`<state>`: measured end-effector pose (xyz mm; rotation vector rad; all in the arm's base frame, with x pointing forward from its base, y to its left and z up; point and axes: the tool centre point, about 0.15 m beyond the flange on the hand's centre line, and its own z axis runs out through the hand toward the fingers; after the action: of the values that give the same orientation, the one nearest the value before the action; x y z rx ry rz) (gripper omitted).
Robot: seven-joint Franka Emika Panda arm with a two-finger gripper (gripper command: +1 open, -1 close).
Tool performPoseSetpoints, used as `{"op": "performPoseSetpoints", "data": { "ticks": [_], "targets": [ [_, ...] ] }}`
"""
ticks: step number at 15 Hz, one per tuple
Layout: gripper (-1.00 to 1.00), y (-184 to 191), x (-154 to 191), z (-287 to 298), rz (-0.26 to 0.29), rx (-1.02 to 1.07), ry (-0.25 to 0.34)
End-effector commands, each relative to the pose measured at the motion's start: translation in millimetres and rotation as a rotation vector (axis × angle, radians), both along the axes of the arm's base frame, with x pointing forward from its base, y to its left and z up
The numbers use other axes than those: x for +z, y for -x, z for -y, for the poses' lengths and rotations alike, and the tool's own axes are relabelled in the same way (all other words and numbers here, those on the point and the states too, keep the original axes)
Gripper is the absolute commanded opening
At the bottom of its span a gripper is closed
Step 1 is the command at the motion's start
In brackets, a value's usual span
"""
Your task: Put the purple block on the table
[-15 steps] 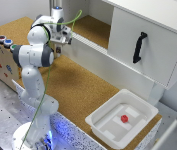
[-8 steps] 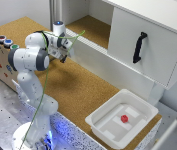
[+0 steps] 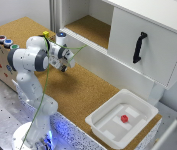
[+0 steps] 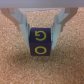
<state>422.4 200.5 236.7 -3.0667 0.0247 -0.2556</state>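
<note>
Gripping the purple block (image 4: 41,42), the gripper (image 4: 42,31) hangs above the table (image 3: 83,95)

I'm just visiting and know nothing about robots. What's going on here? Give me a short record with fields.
Held item: purple cube-shaped block with yellow markings, between the jaws
Gripper: white robot arm's gripper, shut on the block
Surface below: tan-brown cork table
Block touching table: no
Nearby: white plastic tray holding a small red object
Behind: white cabinet with a black door handle
Task status: block not yet released
</note>
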Motion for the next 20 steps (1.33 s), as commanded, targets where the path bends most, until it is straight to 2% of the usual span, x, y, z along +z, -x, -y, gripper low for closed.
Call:
{"op": "performPoseSetpoints", "data": {
  "ticks": [1, 3, 5, 8, 10, 12, 14, 15, 18, 20],
  "targets": [
    [1.0, -16.5, -21.8, -5.0, -0.049, -0.024, -0.016],
    [1.0, -13.4, -9.6, -1.5, -0.048, -0.061, -0.025],
    [1.0, -6.9, 13.8, -2.7, -0.021, -0.065, -0.019],
    [1.0, -1.8, 38.2, -3.1, -0.006, -0.066, -0.039],
    [1.0, -1.3, 48.2, -4.0, -0.021, -0.034, -0.066],
    [1.0, -2.0, 54.9, -5.9, -0.047, 0.025, -0.154],
    [1.0, -0.9, 66.7, -10.2, -0.056, 0.084, -0.206],
    [1.0, 1.9, 70.9, -18.4, -0.082, 0.153, -0.242],
    [1.0, 9.6, 53.2, -39.2, -0.112, 0.283, -0.261],
    [1.0, 8.6, 38.2, -44.1, -0.12, 0.283, -0.241]
  ]
}}
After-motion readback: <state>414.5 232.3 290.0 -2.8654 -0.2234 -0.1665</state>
